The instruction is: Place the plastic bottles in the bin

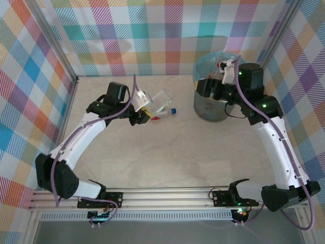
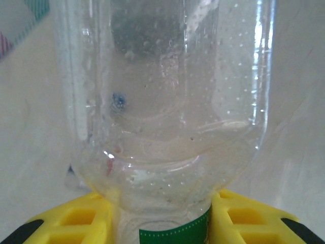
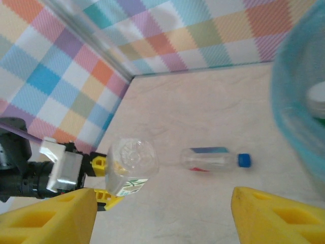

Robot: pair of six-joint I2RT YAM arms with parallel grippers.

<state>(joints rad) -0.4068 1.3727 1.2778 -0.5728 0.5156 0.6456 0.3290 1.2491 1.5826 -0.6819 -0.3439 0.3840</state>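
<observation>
Clear green-labelled bottle [image 2: 172, 101] pinched in my left gripper [image 2: 162, 223]; my right gripper [image 3: 162, 218] hangs spread near the bin [image 3: 299, 101]. Thin, slick plastic could buckle and slip free.

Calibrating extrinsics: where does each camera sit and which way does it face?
Top external: above and behind the bases, looking down on the table; left arm, right arm, bin, held bottle.
Left wrist: on the left arm, looking along the left gripper at the held bottle clamped in it.
Right wrist: at the bin, facing left across the table; right gripper open, at bottom.
Shared: top and right wrist both show the left gripper holding that bottle and a blue-capped bottle lying on the table.
</observation>
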